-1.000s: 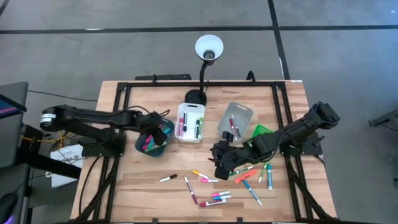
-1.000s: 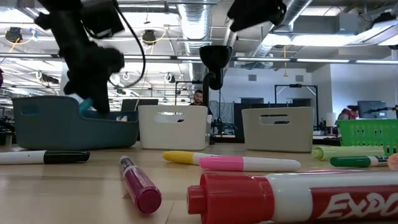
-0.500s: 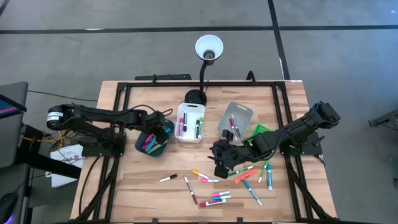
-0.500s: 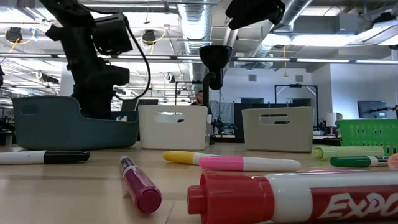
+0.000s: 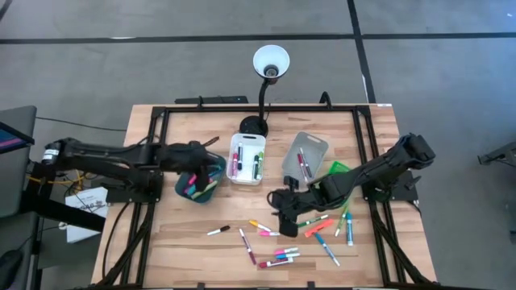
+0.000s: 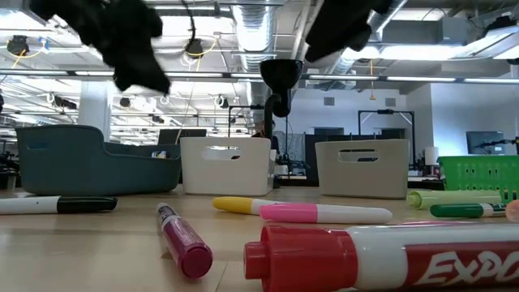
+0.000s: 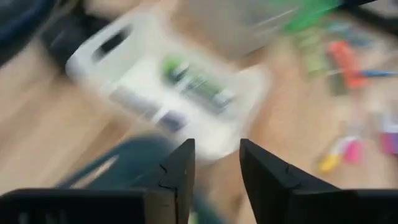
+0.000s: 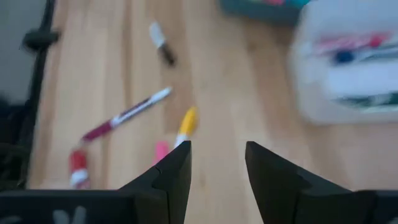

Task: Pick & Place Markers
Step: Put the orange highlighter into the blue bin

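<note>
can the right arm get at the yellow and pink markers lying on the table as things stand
Probably yes. The right gripper hangs open well above the table, near the yellow marker and the pink marker, with bare wood around them and nothing lying across them. The left gripper is away over the teal bin.

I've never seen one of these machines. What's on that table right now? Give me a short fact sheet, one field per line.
Table: wooden top with a black lamp at the back
Bins: teal bin, white bin, grey bin, green bin
Loose markers: scattered at the front, among them a yellow-and-pink pair and a black one
Left claw: open, empty, above the teal bin
Right claw: open, empty, above the loose markers
</note>
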You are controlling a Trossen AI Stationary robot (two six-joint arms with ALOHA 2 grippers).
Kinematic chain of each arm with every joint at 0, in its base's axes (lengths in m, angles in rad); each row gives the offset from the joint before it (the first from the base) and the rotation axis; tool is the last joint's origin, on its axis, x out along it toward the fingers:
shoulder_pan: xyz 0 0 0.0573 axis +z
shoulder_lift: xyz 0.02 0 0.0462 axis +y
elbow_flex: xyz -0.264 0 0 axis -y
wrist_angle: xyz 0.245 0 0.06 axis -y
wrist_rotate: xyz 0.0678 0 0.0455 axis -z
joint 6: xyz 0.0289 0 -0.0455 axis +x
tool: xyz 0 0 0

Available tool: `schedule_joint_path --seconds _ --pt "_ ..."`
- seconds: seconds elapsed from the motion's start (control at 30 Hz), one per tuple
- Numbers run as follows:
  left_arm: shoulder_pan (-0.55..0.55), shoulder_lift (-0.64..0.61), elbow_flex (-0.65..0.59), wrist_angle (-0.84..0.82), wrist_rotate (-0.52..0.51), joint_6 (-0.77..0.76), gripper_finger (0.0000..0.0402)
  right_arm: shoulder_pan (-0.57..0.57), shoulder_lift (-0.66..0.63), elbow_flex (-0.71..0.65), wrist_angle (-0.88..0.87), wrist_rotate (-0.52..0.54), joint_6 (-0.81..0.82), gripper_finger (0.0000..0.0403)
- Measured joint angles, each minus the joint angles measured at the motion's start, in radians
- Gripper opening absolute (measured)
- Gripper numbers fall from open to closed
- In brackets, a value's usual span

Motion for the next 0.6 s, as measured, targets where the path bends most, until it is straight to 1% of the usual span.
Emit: schedule_joint_path --seconds 0.1,0.23,0.27,0.33,0.47,0.6 --pt "-0.087 -0.021 0.0 0.098 0.001 0.061 0.011 0.012 0.038 0.0 0.0 -0.066 0.0 0.014" --pt "-0.187 -0.002 0.001 0.221 0.002 0.126 0.0106 0.029 0.103 0.0 -0.012 -0.089 0.015 0.0136" --pt "-0.208 0.005 0.001 0.236 0.002 0.139 0.0106 0.032 0.118 0.0 -0.025 -0.107 0.032 0.0134" --pt "-0.234 0.019 0.0 0.264 -0.004 0.161 0.0108 0.032 0.143 0.0 -0.04 -0.175 0.072 0.0132" --pt "-0.247 0.045 0.0 0.276 -0.047 0.162 0.0108 0.032 0.159 0.0 -0.149 -0.314 0.135 0.0127" --pt "-0.24 0.068 0.0 0.284 -0.076 0.162 0.0108 0.036 0.153 0.0 -0.372 -0.386 0.147 0.0121"
